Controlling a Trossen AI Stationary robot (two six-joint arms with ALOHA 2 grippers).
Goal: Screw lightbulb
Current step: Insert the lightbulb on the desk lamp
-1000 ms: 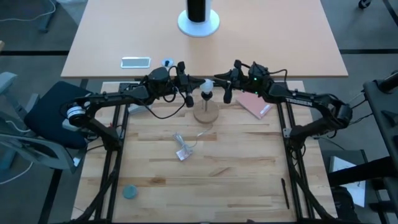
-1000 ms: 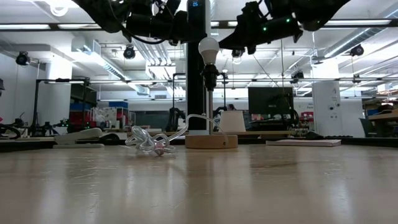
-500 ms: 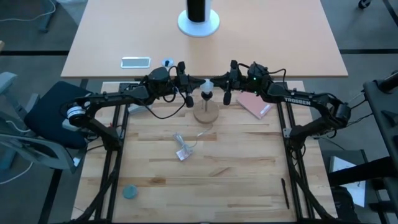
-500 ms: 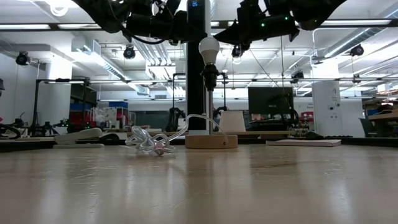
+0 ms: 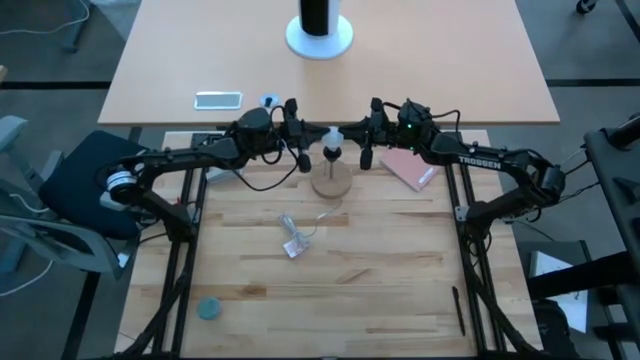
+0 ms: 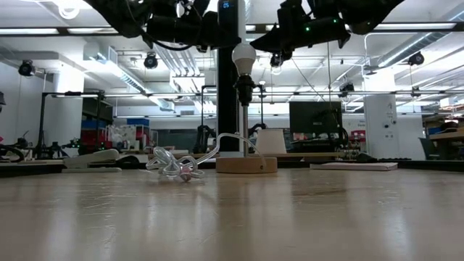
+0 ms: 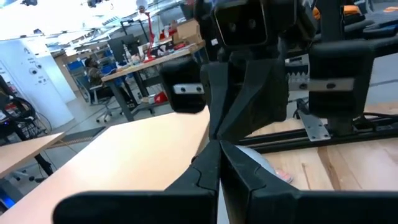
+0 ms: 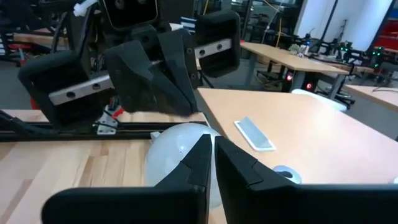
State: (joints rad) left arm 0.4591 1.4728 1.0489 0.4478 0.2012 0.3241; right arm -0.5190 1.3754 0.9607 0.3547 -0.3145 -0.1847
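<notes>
Lightbulb (image 5: pixel 332 138) sits upright on top of the black socket (image 6: pixel 244 88), which stands on a thin stem over the round wooden base (image 5: pixel 331 182) near the far edge of the wooden table (image 5: pixel 380 270). In the low view the frosted bulb (image 6: pixel 243 56) rises clear above the socket, with nothing gripping it.

Left gripper (image 5: pixel 297 135) hangs just to the left of the bulb, at about its height, not touching it. Its two dark fingers (image 7: pixel 208 171) lie pressed together along their length in the left wrist view — no gap, nothing between them.

Right gripper (image 5: pixel 366 135) hangs just to the right of the bulb, also free of it, so the bulb stands between the two pincers. In the right wrist view its fingers (image 8: pixel 202 163) are closed against each other with only a thin seam showing, and the white dome of the bulb (image 8: pixel 180 149) sits right behind their tips, with the left arm's gripper facing it from beyond.

Nearer the front of the table than both grippers, a bundled clear cord (image 5: pixel 293 243) lies on the wood. A pink pad (image 5: pixel 409 169) rests under the right arm, and a small blue disc (image 5: pixel 208 308) lies near the front left corner.
</notes>
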